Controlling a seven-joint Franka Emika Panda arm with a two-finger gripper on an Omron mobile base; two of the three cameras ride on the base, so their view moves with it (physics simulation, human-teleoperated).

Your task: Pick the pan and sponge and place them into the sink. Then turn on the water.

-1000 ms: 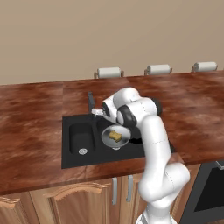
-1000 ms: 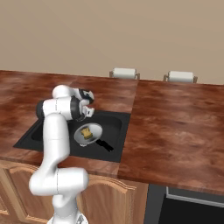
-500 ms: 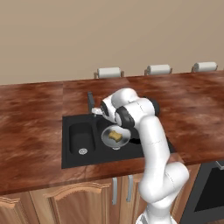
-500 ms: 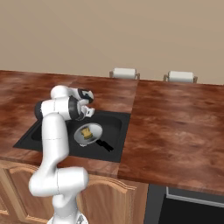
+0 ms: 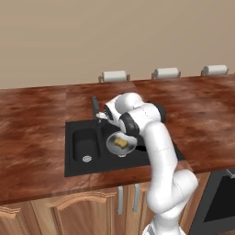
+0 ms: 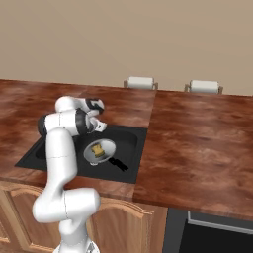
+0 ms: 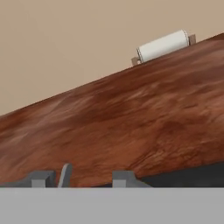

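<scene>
Left base view: the gripper (image 5: 99,117) sits at the back rim of the sink (image 5: 73,163), right at the dark upright faucet (image 5: 94,107). Whether the jaws grip the faucet or merely flank it cannot be told here. Just in front of and below the gripper, the round, shallow, silver-grey metal pan (image 5: 120,144) lies in the larger basin with the small yellow block of sponge (image 5: 121,142) resting inside it. The smaller basin, matte black with a silver drain (image 5: 86,159), lies off to the side of the gripper. The counter (image 5: 32,137) around the sink is glossy, mottled red-brown stone.

Right base view: the gripper (image 6: 98,122) is above the rear of the sink (image 6: 133,163). The pan (image 6: 97,152) is below and in front of it, sponge (image 6: 98,150) inside, with the straight black handle (image 6: 119,164) pointing away from the gripper toward the front rim.

Hand view: two grey fingertips (image 7: 124,178) stand apart with a slim grey upright sliver between them. Beyond lies the counter (image 7: 131,118), and far ahead a white cylindrical roll (image 7: 162,45) on a holder against the plain beige wall (image 7: 65,39).
</scene>
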